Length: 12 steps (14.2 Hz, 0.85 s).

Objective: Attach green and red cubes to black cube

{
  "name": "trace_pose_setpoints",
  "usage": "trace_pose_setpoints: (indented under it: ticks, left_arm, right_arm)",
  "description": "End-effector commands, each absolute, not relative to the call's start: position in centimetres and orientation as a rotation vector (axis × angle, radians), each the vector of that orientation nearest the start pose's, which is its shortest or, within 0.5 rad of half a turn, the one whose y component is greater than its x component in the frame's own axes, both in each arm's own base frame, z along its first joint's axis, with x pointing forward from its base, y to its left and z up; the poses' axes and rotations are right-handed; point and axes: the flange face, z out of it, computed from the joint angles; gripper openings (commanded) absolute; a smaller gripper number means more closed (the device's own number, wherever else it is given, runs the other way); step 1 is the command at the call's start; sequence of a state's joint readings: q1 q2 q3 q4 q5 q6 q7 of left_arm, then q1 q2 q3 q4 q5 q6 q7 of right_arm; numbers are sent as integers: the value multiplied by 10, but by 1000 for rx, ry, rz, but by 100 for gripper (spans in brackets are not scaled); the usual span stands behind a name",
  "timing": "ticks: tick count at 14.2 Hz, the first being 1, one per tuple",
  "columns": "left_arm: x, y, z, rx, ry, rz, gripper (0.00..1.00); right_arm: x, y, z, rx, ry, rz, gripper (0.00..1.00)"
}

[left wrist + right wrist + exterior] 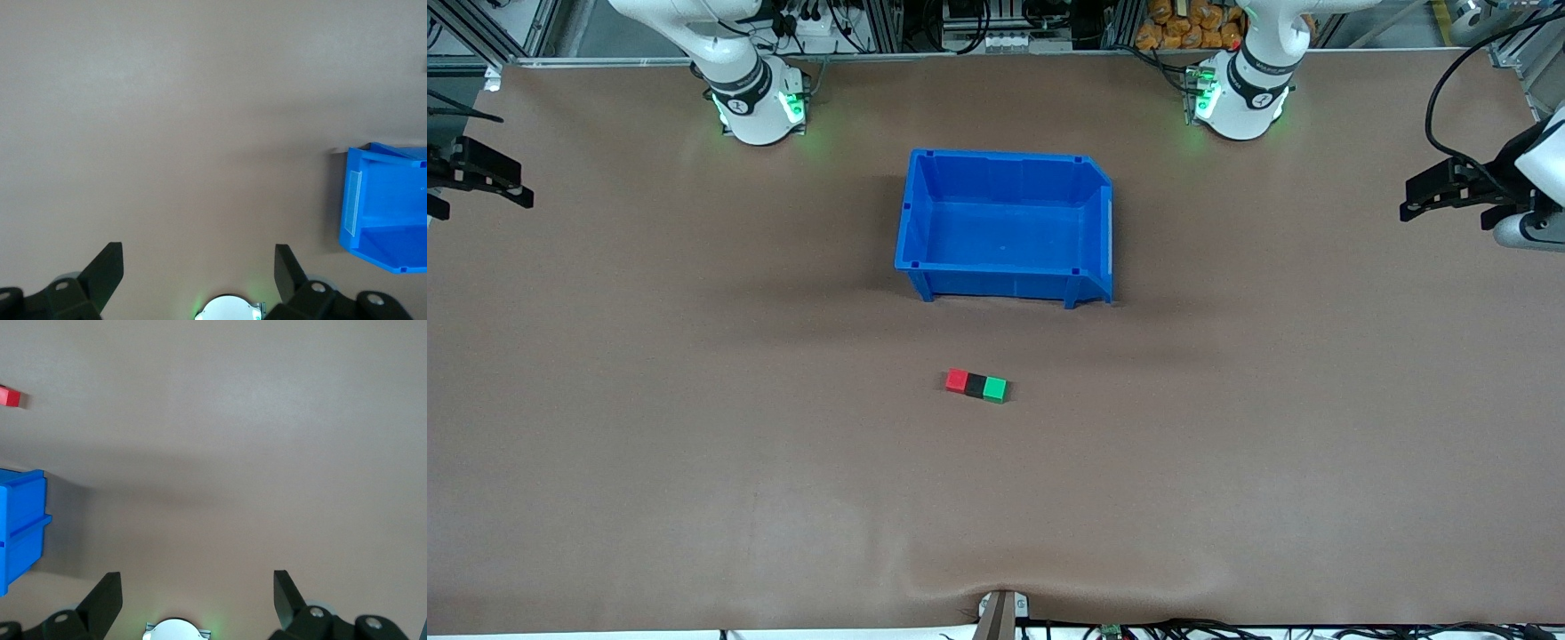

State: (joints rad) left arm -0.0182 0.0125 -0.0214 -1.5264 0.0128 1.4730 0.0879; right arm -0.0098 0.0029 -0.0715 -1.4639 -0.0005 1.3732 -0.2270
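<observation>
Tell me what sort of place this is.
Most likely a robotics lab bench. Two arm bases stand along one edge of a brown covered table, aluminium framing and cables run along it, and the props are plain: a blue bin and a row of red, black and green cubes.

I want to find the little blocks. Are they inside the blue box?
No, the blue box holds nothing, and the red cube, black cube and green cube sit in a row on the table, nearer the front camera.

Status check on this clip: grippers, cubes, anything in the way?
Left gripper and right gripper open, empty, parked at table ends. Red cube, black cube, green cube joined in a row, black in middle. Blue bin farther back, nothing blocking.
</observation>
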Motion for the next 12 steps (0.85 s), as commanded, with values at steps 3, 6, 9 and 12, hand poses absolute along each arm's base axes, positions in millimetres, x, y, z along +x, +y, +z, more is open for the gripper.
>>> trace_pose_setpoints:
  ticks: [3, 6, 9, 12]
  left_arm:
    - [545, -19, 636, -3102, 228, 68, 100]
    - [546, -21, 636, -3101, 233, 56, 100]
    - [547, -22, 636, -3101, 236, 52, 100]
    - [548, -23, 636, -3084, 236, 45, 100]
  right_arm:
    - [529, -43, 659, -3097, -205, 144, 100]
    - [529, -42, 658, -3097, -207, 144, 100]
    - [530, -41, 658, -3095, -212, 143, 100]
    - [529, -42, 658, -3096, -207, 148, 100]
